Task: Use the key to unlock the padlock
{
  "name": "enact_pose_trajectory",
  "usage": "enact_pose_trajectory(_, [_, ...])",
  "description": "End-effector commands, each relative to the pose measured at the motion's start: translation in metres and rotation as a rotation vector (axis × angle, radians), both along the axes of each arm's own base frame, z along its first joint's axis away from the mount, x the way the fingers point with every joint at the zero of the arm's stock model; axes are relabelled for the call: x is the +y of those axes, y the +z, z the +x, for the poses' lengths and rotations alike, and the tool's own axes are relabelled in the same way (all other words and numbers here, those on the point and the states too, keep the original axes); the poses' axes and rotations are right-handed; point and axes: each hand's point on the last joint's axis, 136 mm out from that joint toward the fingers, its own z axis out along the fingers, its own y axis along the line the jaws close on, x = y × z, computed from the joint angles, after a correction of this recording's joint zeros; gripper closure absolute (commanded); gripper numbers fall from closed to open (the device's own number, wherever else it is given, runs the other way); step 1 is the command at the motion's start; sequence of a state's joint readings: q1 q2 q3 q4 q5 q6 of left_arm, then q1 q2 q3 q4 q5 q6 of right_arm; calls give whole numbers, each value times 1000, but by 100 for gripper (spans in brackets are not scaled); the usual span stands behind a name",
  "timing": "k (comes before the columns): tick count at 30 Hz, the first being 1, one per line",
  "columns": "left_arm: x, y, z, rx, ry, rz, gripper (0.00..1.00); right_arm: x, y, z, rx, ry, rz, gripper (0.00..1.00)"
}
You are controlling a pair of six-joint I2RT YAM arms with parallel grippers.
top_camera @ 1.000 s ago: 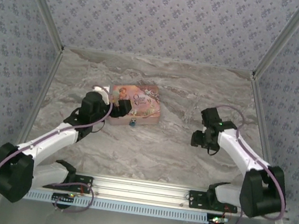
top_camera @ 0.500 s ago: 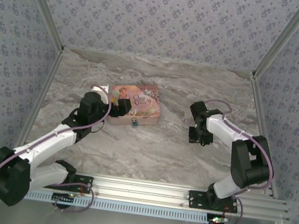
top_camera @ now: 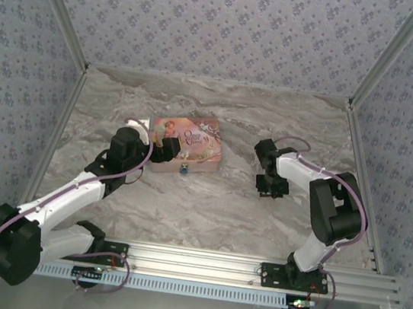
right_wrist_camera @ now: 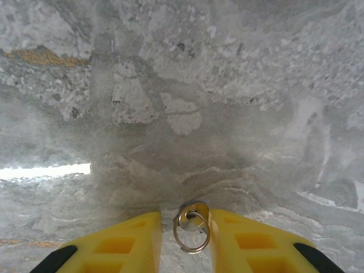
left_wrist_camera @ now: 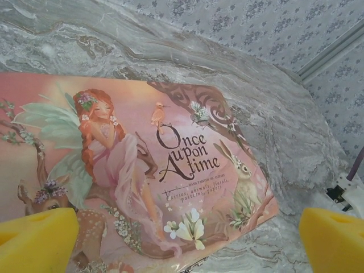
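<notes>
Padlock (top_camera: 184, 169), blue, lies before the pink tin (top_camera: 197, 139). We see the left gripper (left_wrist_camera: 185, 239) wide above the tin, the right gripper (right_wrist_camera: 185, 228) narrow around the key (right_wrist_camera: 193, 218), hold uncertain.

I'm driving what looks like a robotics lab test cell rather than any lived-in room. A marble-patterned tabletop (top_camera: 205, 216) is boxed in by walls (top_camera: 224, 26) papered in one small repeating floral print, and they meet at bare aluminium posts (top_camera: 385, 53). The left arm (top_camera: 60, 207) and right arm (top_camera: 297, 167) are bolted to a slotted aluminium rail (top_camera: 199, 259) along the near edge, with purple cables (top_camera: 79, 186) strung along them in the open.
</notes>
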State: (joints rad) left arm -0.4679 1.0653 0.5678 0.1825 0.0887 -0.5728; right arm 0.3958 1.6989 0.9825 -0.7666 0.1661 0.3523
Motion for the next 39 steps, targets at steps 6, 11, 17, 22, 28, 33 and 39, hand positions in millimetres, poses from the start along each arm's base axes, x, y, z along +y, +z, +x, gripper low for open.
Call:
enact_pose_trajectory(6, [2, 21, 0, -57, 2, 11, 1, -1, -1, 0, -2, -15, -28, 80])
enact_pose_trajectory(11, [2, 26, -1, -70, -3, 22, 1, -1, 2, 0, -17, -16, -37, 93])
enact_pose_trajectory(17, [0, 33, -3, -98, -25, 21, 1, 6, 19, 5, -106, -31, 28, 100])
enact_pose_trajectory(22, [-4, 43, -6, -146, -65, 20, 1, 25, 50, 12, -241, -36, 184, 100])
enact_pose_trajectory(28, [-17, 62, -5, -157, -109, -45, 1, 49, 105, 19, -450, 131, 310, 100])
enact_pose_trajectory(33, [-34, 76, -2, -89, -164, -122, 1, 63, 145, 16, -642, 390, 175, 100])
enact_pose_trajectory(39, [-49, 100, -5, -47, -235, -177, 0, 93, 183, 13, -845, 766, -60, 100])
